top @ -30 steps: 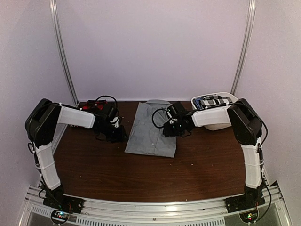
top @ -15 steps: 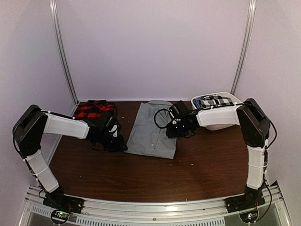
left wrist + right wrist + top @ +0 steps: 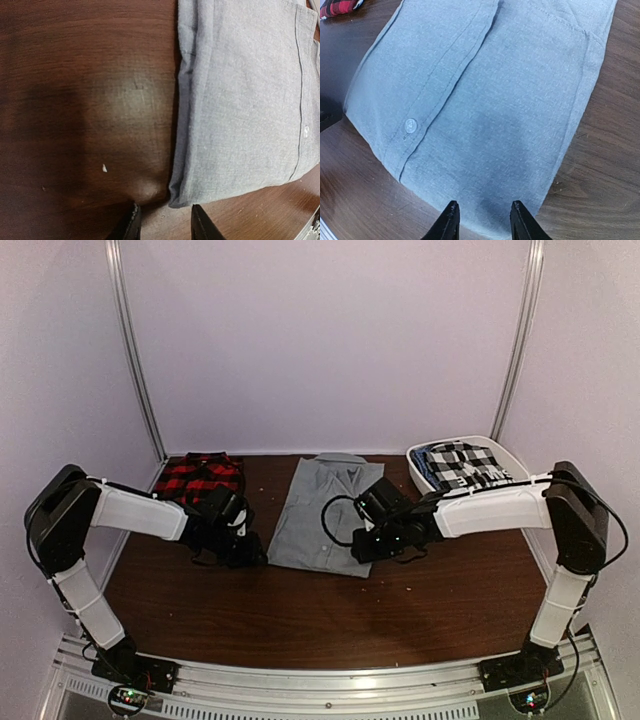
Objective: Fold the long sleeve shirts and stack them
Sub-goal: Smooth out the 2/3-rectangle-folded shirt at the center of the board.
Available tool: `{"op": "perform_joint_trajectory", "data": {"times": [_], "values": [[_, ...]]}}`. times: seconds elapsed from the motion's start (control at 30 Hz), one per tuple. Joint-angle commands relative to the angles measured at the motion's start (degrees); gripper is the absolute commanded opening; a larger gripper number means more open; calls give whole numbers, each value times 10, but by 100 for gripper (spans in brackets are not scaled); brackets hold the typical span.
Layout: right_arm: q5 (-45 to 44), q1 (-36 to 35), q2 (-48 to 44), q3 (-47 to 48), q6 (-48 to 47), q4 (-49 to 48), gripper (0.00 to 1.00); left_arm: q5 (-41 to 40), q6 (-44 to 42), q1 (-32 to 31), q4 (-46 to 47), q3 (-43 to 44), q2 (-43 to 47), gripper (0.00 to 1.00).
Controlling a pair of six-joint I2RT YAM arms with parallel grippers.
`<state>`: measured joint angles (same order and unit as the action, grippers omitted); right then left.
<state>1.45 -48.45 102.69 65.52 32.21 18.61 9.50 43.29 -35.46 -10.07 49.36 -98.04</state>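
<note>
- Left arm: elbow raised high at the left side, forearm sloping down and inward, wrist low over the table.
- Left gripper: jaws apart by a moderate gap and holding nothing. Both fingertips are on or just above the wood.
- The grey shirt lies folded flat, ahead and to the right of the left gripper. Its near corner sits just ahead of the gap between the tips; contact cannot be told.
- Right arm: elbow high at the right side, forearm stretched long and nearly level toward the middle of the table.
- Right gripper: jaws parted by a moderate gap and not clamped. The shirt's near hem lies flat between and ahead of the tips.
- A button on the placket sits ahead-left of the right gripper.
- The plaid shirt lies behind the left gripper at the far left of the table, apart from the grey one.
- A white basket with checked cloth sits at the far right, well behind the right gripper.
</note>
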Motion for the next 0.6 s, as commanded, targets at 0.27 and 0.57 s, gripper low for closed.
{"op": "perform_joint_trajectory", "data": {"times": [0.27,0.57], "values": [[-27,-53,87,104,11,11,36,8,15,1,31,-24,13,35],[-27,-62,130,78,21,5,36,18,13,1,35,-28,17,35]]}}
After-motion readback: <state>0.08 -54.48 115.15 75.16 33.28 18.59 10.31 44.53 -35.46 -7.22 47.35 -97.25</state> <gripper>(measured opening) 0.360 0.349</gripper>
